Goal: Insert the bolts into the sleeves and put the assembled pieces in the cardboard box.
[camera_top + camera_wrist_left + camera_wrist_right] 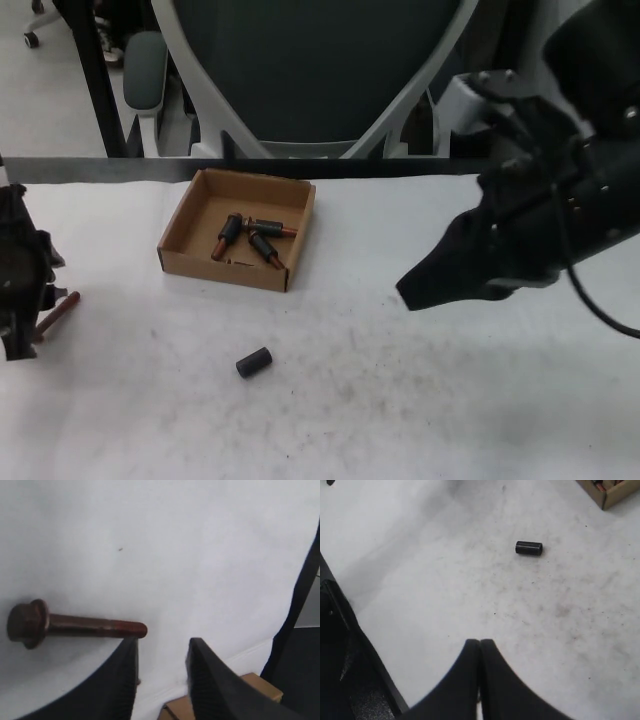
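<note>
around: office chair (300, 70) behind the bench's (420, 400) far edge; bench top scuffed and stained
counts: one loose bolt (58, 312); one loose sleeve (254, 362); three assembled pieces (250, 238) countable inside the cardboard box (220, 268)
bolt: lying flat near the bench's left edge
sleeve: on its side, in front of the box, well apart from bolt
left gripper (162, 652): fingers spread, empty; one tip just beside the bolt's plain end
right gripper (480, 647): fingers pressed together, empty; over the bench's right half, well apart from sleeve
room: open bench all around the sleeve
</note>
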`<state>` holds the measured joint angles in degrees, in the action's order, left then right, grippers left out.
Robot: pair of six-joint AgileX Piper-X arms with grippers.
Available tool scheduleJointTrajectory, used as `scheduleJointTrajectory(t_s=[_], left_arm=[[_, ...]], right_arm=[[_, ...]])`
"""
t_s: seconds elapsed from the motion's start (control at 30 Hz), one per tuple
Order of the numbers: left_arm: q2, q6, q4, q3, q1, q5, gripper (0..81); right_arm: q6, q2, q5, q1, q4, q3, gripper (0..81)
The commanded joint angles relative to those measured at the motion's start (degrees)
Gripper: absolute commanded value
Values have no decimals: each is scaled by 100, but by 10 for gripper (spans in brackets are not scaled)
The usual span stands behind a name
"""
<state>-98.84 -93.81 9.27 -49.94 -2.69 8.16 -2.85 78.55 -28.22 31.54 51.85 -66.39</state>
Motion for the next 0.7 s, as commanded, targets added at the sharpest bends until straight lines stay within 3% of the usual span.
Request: scheduleJointTrajectory(t_s=[0.0, 0.2, 0.47, 0.67], left_arm=[[-147, 49, -1, -156, -19, 272, 321], [-190, -612, 192, -287, -8, -199, 321], [-190, -622, 272, -334, -18, -956, 321], [-393, -622, 457, -334, -18, -785, 321]], right_arm=[[285, 92, -78, 28, -33, -42, 2], [285, 155, -304, 33, -32, -44, 2], [252, 155, -317, 33, -32, -44, 2], [252, 155, -634, 33, -32, -44, 2]])
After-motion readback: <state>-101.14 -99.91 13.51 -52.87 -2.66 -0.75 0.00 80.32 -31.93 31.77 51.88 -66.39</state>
